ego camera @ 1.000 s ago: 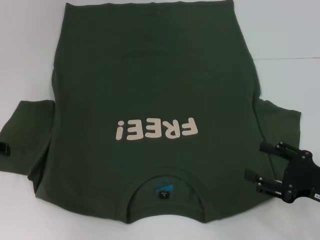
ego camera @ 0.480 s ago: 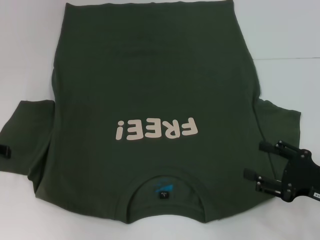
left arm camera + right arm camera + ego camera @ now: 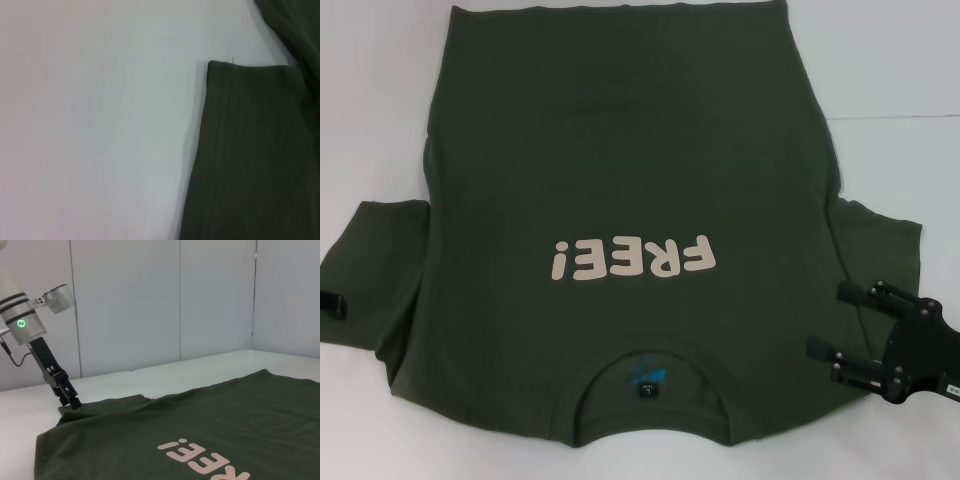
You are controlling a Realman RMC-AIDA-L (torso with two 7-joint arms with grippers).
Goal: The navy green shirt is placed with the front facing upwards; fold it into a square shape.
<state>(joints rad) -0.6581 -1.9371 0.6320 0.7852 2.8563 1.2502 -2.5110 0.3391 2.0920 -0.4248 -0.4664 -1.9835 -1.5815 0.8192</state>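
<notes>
The navy green shirt (image 3: 620,170) lies spread face up on the white table, its collar (image 3: 650,380) nearest me and its off-white "FREE!" print (image 3: 632,260) reading upside down. My right gripper (image 3: 827,321) is open, just above the cloth where the right sleeve (image 3: 875,245) meets the shoulder. Only the black tip of my left gripper (image 3: 330,302) shows, at the outer edge of the left sleeve (image 3: 375,260). From the right wrist view, the left gripper (image 3: 74,403) is open at that sleeve's edge (image 3: 87,410), and the cloth rises slightly to it. The left wrist view shows the sleeve hem (image 3: 250,150).
White table (image 3: 890,60) surrounds the shirt on the left, right and far sides. Pale wall panels (image 3: 150,300) stand behind the table. The shirt's lower hem lies just inside the far edge of the head view.
</notes>
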